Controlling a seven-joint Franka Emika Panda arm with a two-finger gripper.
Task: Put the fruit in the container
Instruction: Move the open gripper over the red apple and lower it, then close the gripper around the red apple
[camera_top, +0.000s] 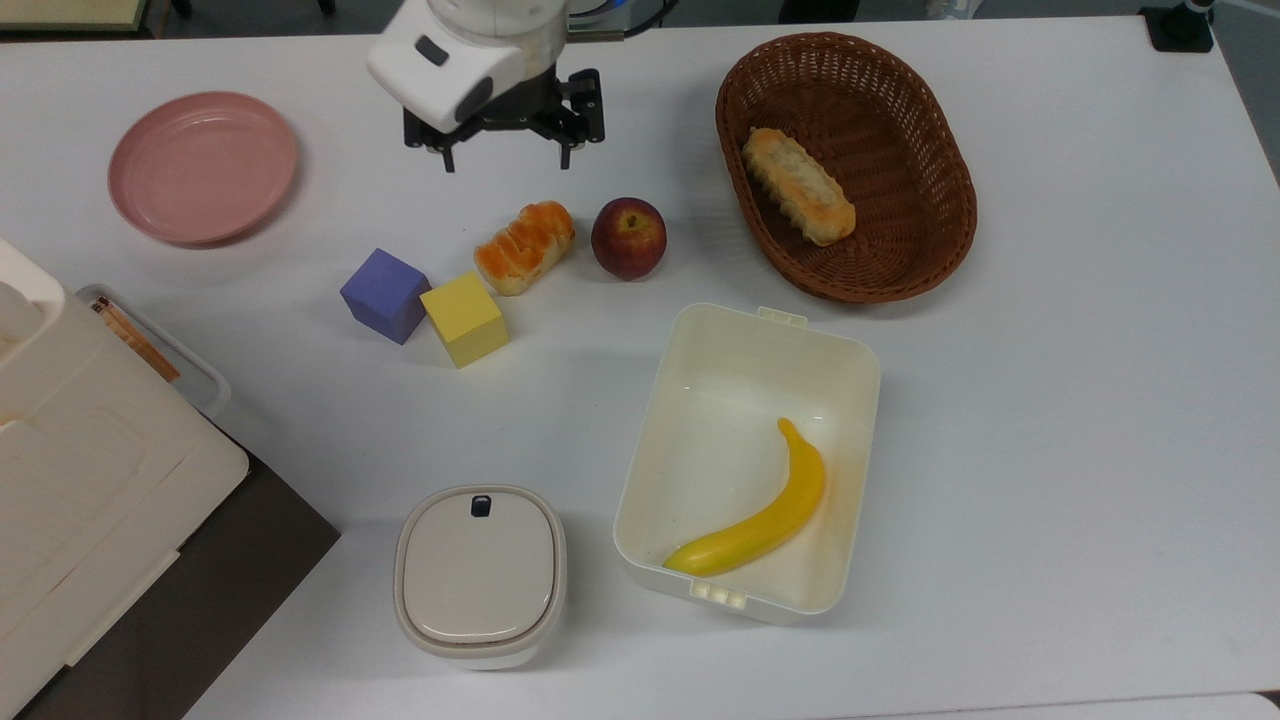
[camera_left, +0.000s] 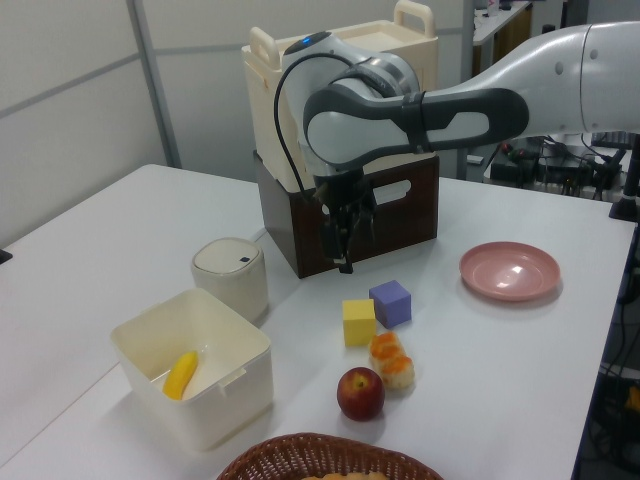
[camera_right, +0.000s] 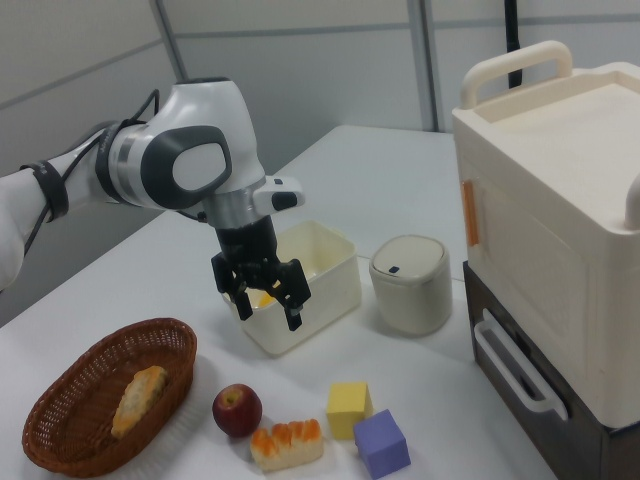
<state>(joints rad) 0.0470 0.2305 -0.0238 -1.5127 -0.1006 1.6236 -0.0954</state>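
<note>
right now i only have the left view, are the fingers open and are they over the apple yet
Observer: Open. In the top view the gripper has its fingers spread wide, holding nothing.
Operator: and over the apple
Observer: No. In the top view the apple lies below and to the right of the gripper, beside the glazed bread roll.
Operator: whats in the basket, mine cuts it off
Observer: One long bread loaf lies in the wicker basket.

White table (camera_top: 1050, 400), grey panelled walls (camera_left: 70, 110) behind (cluttered desks (camera_left: 540, 165) beyond).
</note>
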